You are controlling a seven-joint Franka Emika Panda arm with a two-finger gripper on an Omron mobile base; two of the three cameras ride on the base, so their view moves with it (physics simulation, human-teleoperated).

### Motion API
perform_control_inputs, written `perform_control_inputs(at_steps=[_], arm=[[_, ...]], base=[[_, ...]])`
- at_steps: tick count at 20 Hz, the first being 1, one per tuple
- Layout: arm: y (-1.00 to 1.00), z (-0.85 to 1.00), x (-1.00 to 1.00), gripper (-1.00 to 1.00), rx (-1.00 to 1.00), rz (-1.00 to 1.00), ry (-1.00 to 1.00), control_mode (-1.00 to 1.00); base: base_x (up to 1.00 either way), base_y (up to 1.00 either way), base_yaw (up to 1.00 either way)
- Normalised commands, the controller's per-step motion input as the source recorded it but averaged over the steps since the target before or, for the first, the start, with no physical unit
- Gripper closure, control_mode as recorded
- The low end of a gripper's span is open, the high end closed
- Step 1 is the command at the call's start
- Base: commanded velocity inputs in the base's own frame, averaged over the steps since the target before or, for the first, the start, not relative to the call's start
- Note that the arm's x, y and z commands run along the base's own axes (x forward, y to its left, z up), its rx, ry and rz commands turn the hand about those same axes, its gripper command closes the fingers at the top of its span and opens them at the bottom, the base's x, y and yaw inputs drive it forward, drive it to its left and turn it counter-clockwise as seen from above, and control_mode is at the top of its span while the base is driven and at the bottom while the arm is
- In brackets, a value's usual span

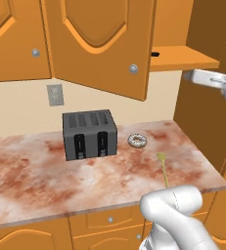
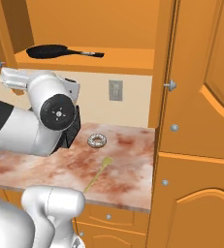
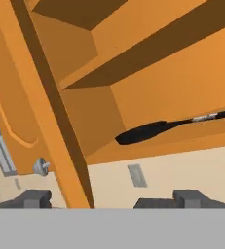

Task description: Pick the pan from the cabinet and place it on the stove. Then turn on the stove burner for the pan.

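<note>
1. Two things set the risk here: the pan [image 2: 48, 51] lies on the lowest shelf of the open cabinet [image 2: 133, 58], its long handle pointing away toward the right in the right base view, and the gripper [image 3: 114, 197] sits below shelf level with its fingers spread wide and nothing between them.
2. From the hand view, the fingertips [image 3: 33, 198] point up past the edge of the open door [image 3: 50, 121], which stands very close. A straight push toward the shelf could clip that door edge or its knob [image 3: 42, 166] and swing the door.
3. Shelf lip trouble: coming in from underneath, the fingers could hit the front edge of the shelf instead of clearing it, so the hand likely needs to rise first.
4. Handle grip looks awkward. It is thin and straight, so a grasp far from the pan's body would probably let the heavy round end sag or twist once lifted.
5. Sliding the pan out carelessly could drop it onto the counter [image 1: 46, 180], where a toaster [image 1: 89, 134], a doughnut [image 1: 137, 141] and a small yellow-green utensil [image 1: 162, 168] lie beneath the cabinet.
6. I cannot see the stove in these views, so the carry afterwards probably means moving on with a loaded hand.
</note>
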Motion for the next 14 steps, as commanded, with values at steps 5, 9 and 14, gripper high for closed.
perform_control_inputs(at_steps=[5, 9, 14], arm=[[0.00, 0.00, 0.68, -1.00, 0.07, 0.09, 0.18, -1.00], [0.20, 0.00, 0.63, -1.00, 0.03, 0.07, 0.21, -1.00], [0.40, 0.00, 0.52, -1.00, 0.00, 0.06, 0.21, -1.00]], base=[[0.00, 0.00, 0.00], [0.00, 0.00, 0.00], [0.00, 0.00, 0.00]])
